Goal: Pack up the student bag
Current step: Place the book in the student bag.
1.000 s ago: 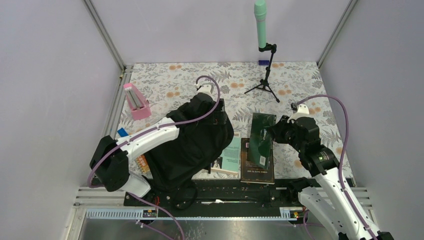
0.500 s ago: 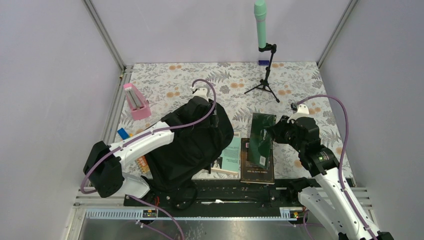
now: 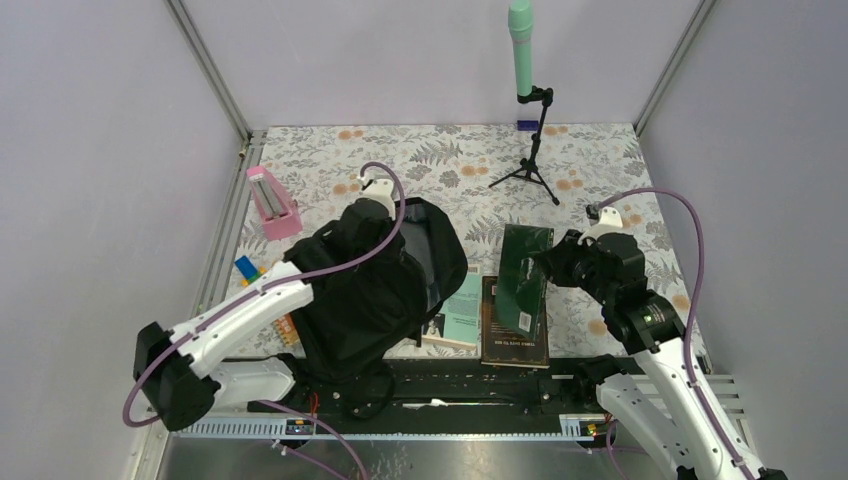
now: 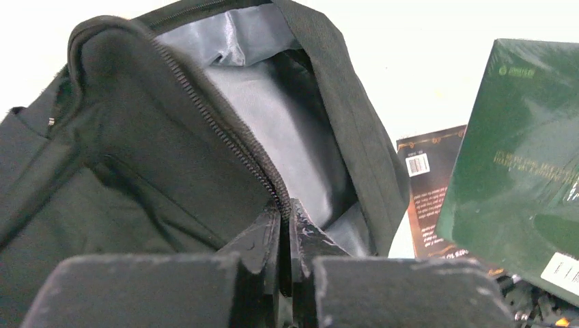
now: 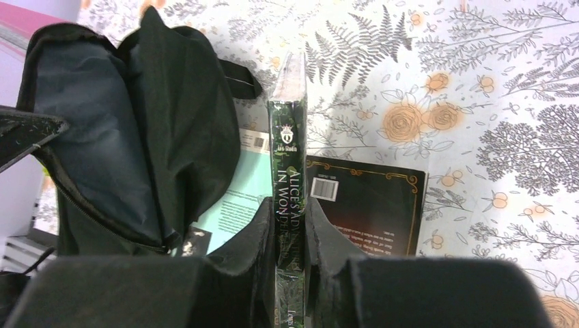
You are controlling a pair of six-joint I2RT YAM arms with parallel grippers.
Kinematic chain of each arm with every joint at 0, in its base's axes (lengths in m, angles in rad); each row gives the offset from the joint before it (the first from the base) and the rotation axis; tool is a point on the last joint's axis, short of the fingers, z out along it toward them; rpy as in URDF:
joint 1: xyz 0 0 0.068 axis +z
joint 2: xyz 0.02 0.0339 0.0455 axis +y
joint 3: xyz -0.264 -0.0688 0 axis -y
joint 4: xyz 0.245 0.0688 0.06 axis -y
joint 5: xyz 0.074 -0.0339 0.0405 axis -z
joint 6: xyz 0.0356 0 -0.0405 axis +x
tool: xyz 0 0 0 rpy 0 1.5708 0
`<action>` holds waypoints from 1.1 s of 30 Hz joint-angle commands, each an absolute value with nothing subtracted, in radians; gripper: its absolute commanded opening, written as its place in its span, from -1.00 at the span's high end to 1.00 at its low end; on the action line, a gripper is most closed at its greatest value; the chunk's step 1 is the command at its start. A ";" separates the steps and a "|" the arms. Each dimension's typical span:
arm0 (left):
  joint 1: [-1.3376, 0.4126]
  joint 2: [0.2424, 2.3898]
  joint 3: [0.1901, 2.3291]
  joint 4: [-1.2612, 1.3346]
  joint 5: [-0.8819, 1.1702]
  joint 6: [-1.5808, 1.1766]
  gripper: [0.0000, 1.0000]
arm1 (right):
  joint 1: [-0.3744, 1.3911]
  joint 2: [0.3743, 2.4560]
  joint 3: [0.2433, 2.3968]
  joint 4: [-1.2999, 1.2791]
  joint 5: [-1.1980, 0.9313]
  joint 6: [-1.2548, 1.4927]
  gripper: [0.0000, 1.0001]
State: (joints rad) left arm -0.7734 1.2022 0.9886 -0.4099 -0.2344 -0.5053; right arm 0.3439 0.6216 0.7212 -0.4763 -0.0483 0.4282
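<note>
A pink object (image 3: 272, 203) stands at the far left of the floral tabletop (image 3: 420, 160). A small blue item (image 3: 245, 266) lies nearer, just beside the bag's left side.

The bag (image 3: 365, 305) lies on the near-left part of the tabletop, and its near end reaches the black rail at the near edge. Its main compartment is unzipped and gapes toward the right, showing grey lining. The left end effector (image 4: 287, 217) is at the top of this opening. Its fingers are pressed together on the zip edge, pinching the fabric where the zip teeth run in between them. The flap on the far side of the opening stands up.

Right of the bag a teal book (image 3: 463, 310) lies flat, with its left edge tucked under the bag. Just beside it on the right lies a black book (image 3: 512, 335), also flat, back cover up with a barcode showing.

A green book (image 3: 524, 275) is above the black book, tilted, with its far end reaching past it. The right end effector (image 5: 290, 219) is clamped on this green book from the right, one finger on each cover, with the lettered spine facing the wrist camera. I cannot tell whether the green book touches the black one.

Far back, right of centre, a tripod (image 3: 530, 165) carries an upright mint-green cylinder (image 3: 521, 45).
</note>
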 commanded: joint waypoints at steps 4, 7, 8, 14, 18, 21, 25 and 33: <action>-0.736 1.095 1.124 -0.615 -0.063 -0.253 1.00 | 0.342 0.643 0.870 -0.289 -0.194 0.555 1.00; -0.718 1.067 1.148 -0.650 0.007 -0.152 1.00 | 0.343 0.697 0.902 -0.212 -0.267 0.616 1.00; -0.717 1.056 1.146 -0.650 0.023 -0.133 1.00 | 0.347 0.713 0.906 -0.180 -0.283 0.636 1.00; -0.713 0.943 1.053 -0.535 0.058 -0.116 1.00 | 0.412 0.820 0.948 -0.023 -0.293 0.718 1.00; -0.700 0.880 1.020 -0.502 0.061 -0.121 1.00 | 0.530 0.922 0.995 0.041 -0.257 0.711 1.00; -0.697 0.865 1.006 -0.488 0.091 -0.118 1.00 | 0.594 1.023 1.008 0.085 -0.254 0.722 1.00; -0.696 0.861 1.003 -0.500 0.078 -0.112 1.00 | 0.657 1.121 1.001 0.100 -0.249 0.718 1.00; -0.691 0.841 0.997 -0.488 0.086 -0.113 1.00 | 0.666 1.217 1.016 0.041 -0.330 0.709 1.00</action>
